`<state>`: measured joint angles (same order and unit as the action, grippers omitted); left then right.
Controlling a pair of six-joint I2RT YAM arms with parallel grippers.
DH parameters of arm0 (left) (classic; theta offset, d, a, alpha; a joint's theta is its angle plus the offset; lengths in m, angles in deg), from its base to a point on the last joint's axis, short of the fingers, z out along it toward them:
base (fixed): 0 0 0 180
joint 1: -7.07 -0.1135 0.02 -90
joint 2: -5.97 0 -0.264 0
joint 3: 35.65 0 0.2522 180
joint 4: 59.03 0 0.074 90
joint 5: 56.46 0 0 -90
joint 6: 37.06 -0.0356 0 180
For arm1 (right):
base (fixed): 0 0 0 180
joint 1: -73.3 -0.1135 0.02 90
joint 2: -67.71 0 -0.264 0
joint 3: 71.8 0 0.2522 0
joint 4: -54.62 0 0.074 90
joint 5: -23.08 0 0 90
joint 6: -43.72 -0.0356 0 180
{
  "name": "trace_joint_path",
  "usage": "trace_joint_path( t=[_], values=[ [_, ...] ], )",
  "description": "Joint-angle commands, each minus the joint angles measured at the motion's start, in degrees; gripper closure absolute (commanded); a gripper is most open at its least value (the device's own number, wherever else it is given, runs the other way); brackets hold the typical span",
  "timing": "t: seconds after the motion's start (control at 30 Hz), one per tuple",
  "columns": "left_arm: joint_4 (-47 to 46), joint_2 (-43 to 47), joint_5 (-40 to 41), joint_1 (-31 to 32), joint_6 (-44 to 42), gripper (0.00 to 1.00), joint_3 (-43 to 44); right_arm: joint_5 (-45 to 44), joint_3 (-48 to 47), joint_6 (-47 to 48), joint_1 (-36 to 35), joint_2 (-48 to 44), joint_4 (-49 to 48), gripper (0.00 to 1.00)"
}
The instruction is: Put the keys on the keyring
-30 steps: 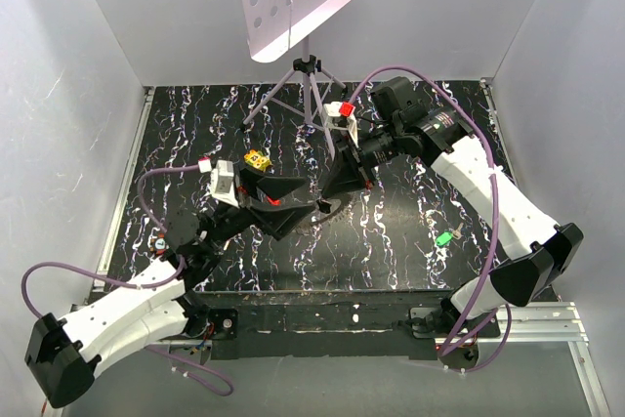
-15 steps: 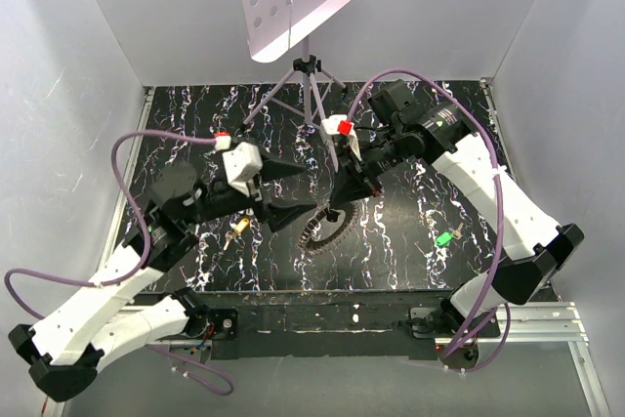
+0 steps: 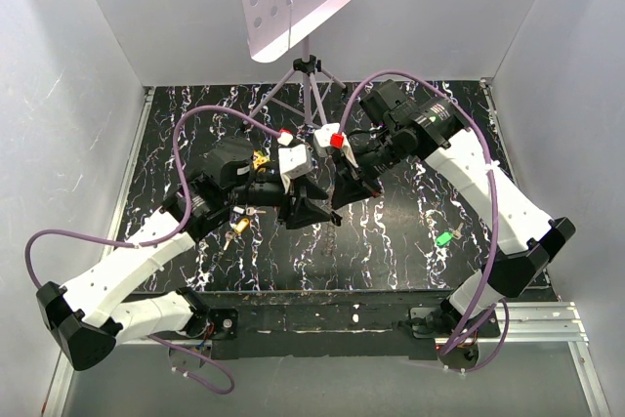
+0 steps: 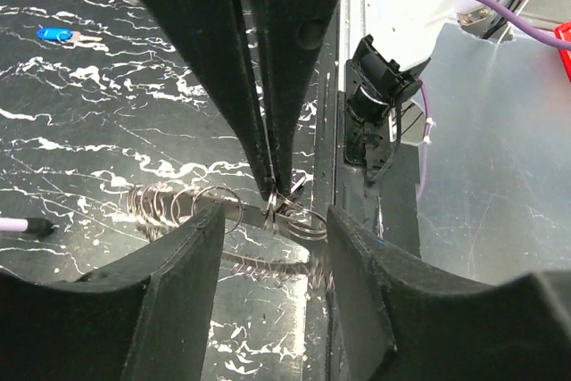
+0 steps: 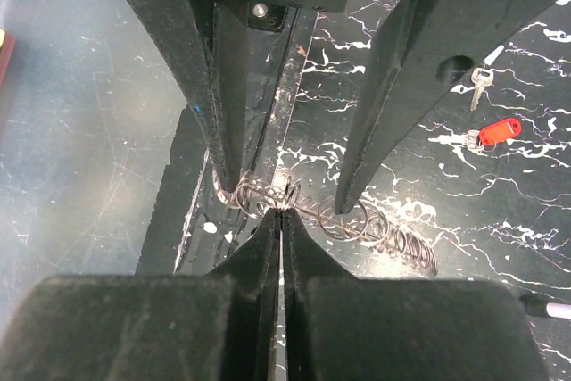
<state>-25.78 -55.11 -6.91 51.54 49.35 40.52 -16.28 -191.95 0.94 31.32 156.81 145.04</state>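
- Silver wire loops, strung in a curved chain, make up the keyring [image 5: 393, 240]. It sits at mid-table, between the two gripper tips.
- In the right wrist view its long axis runs from upper left down to lower right. In the left wrist view it lies nearly level, with a second strand curving below the first.
- Whether the far end rests on the table [image 3: 391, 251] I cannot tell.
- The right gripper [image 5: 281, 213] has its fingers pressed together, the tips pinching a loop near one end of the chain.
- The left gripper [image 4: 275, 220] has its fingers spread apart, one on each side of the pinched spot. The chain passes across the gap between them. Whether either finger touches the wire I cannot tell.
- The two grippers point at each other, tip to tip.
- The red key [image 5: 495, 131] lies flat on the table, apart from the keyring. In the right wrist view its head is to the right and its blade to the left, nearly level.
- A silver key [image 5: 480, 86] lies near it, just above in that view, with its head up and blade slanting down.
- The blue key [image 4: 55, 35] lies flat, well apart from the keyring. In the left wrist view its head is to the left and its blade to the right.
- The green key [image 3: 444, 238] lies on the right part of the table, well apart from the grippers. In the top view its blade points to the upper right.
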Motion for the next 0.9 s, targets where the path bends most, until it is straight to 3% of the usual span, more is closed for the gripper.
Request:
trace_joint_path(
  t=[0.0, 0.4, 0.87],
  values=[
    [-0.4, 0.6, -2.9, -0.1, -0.1, 0.53, 2.7, 0.4, -2.2, 1.6, -0.5, -0.4, 4.5, 0.99],
    [0.5, -0.5, -2.4, 0.0, -0.2, 0.76, 3.3, 0.6, -1.8, 1.8, -0.7, -0.4, 4.2, 0.99],
    [0.9, -1.2, -1.6, -0.1, 0.5, 0.85, 3.2, 1.4, -1.1, 1.5, -0.7, -0.7, 3.6, 0.99]
  ],
)
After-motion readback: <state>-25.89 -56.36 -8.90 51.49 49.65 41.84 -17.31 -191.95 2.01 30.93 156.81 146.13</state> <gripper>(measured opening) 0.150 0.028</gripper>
